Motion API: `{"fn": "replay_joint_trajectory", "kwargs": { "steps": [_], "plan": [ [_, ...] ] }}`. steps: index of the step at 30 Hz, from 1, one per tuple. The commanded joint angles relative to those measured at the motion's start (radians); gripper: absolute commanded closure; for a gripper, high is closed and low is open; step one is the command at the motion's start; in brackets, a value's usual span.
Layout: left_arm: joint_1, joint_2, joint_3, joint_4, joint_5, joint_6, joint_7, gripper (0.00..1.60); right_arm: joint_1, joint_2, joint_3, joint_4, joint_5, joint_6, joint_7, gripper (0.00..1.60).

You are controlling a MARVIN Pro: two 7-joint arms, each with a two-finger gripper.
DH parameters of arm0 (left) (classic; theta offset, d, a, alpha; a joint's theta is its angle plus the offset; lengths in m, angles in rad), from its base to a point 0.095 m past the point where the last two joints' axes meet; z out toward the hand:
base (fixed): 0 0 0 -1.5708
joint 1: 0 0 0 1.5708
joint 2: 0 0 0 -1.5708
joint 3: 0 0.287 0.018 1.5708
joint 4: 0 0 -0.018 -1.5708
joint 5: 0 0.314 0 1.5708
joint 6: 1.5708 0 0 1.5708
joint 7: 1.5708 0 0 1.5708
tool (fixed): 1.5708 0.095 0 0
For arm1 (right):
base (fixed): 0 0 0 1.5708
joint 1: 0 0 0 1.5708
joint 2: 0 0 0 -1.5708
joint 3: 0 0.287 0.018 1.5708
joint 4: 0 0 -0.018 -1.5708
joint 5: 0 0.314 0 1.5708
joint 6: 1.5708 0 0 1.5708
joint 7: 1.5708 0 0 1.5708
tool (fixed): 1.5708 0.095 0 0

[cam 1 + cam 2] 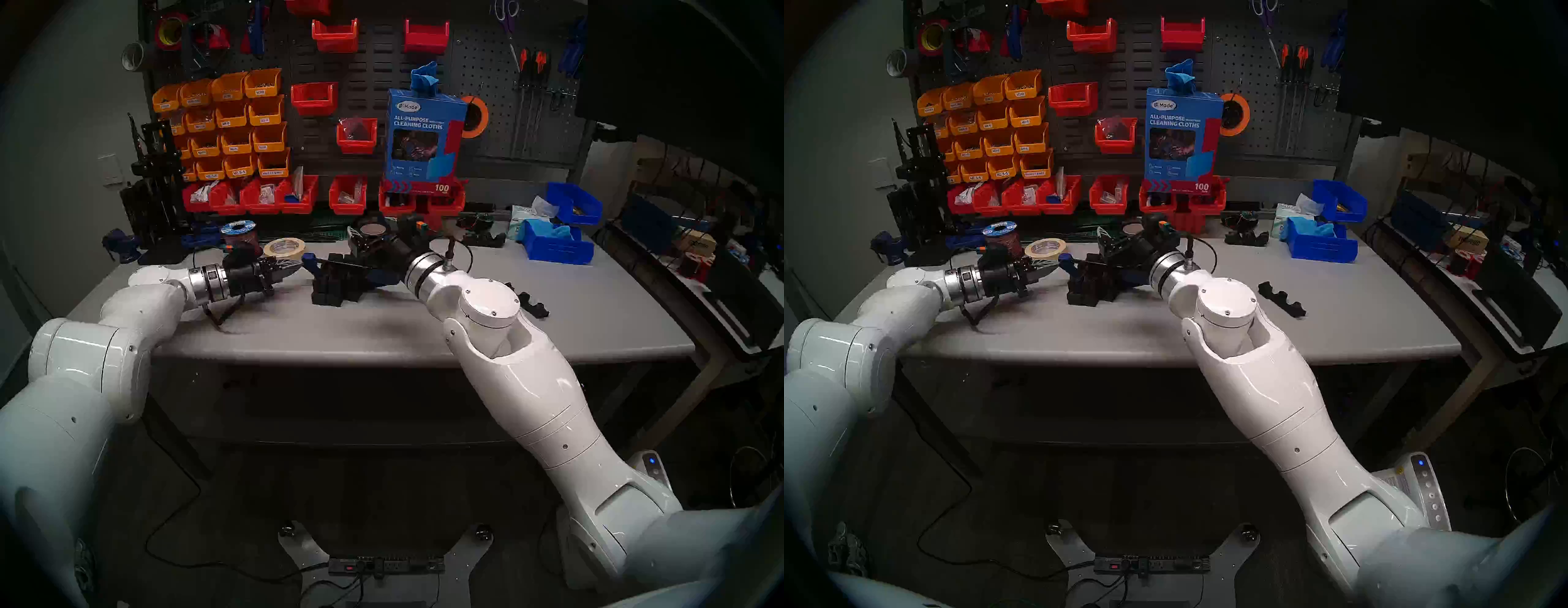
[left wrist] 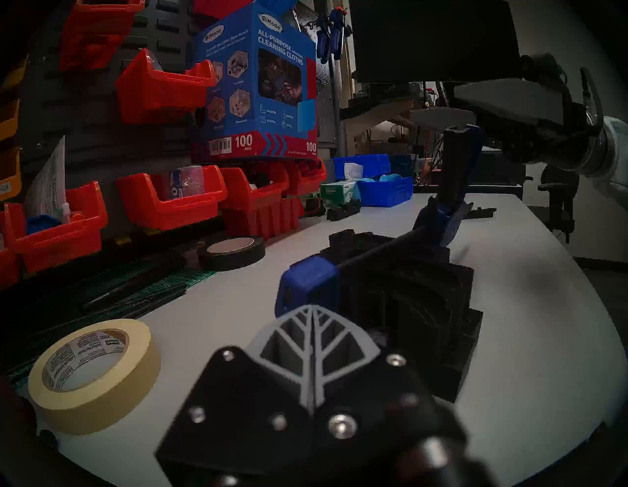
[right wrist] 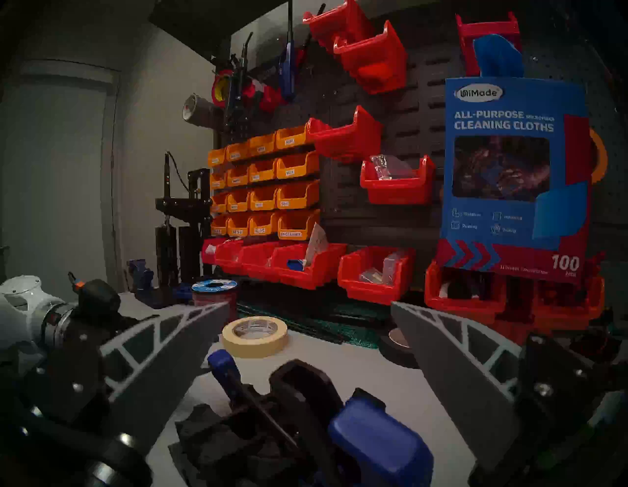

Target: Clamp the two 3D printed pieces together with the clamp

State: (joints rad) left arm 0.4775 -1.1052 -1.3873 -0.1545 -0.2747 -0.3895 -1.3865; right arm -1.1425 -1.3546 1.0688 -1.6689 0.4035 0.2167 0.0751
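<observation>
Clamp (image 2: 380,251) straddles two black blocks (image 2: 407,299) mid-table (image 1: 382,331) — left claw (image 2: 311,326) closed, empty, beside blue jaw; right claw (image 3: 309,326) spread wide above handle, holding nothing.

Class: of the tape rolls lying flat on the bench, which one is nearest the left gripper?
The cream masking tape roll, beside the left gripper; the black roll lies farther back.

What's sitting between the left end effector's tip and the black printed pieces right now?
In the left wrist view, only the clamp's blue end jaw lies between the shut left end effector and the printed pieces. No loose item shows there.
</observation>
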Motion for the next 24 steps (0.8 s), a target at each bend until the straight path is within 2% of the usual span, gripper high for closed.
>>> {"fn": "replay_joint_trajectory", "kwargs": {
  "steps": [1,13,24],
  "plan": [
    [-0.047,0.000,-0.011,-0.018,-0.011,0.002,-0.002,1.60,0.051,-0.011,0.018,-0.051,-0.005,-0.005,-0.003,0.00],
    [-0.048,-0.001,-0.013,-0.016,-0.010,0.003,-0.003,1.60,0.044,-0.003,0.054,-0.047,-0.004,-0.005,-0.014,0.00],
    [-0.049,-0.001,-0.015,-0.015,-0.008,0.003,-0.003,1.60,0.006,0.012,0.079,-0.063,0.000,-0.005,-0.032,0.00]
  ]
}}
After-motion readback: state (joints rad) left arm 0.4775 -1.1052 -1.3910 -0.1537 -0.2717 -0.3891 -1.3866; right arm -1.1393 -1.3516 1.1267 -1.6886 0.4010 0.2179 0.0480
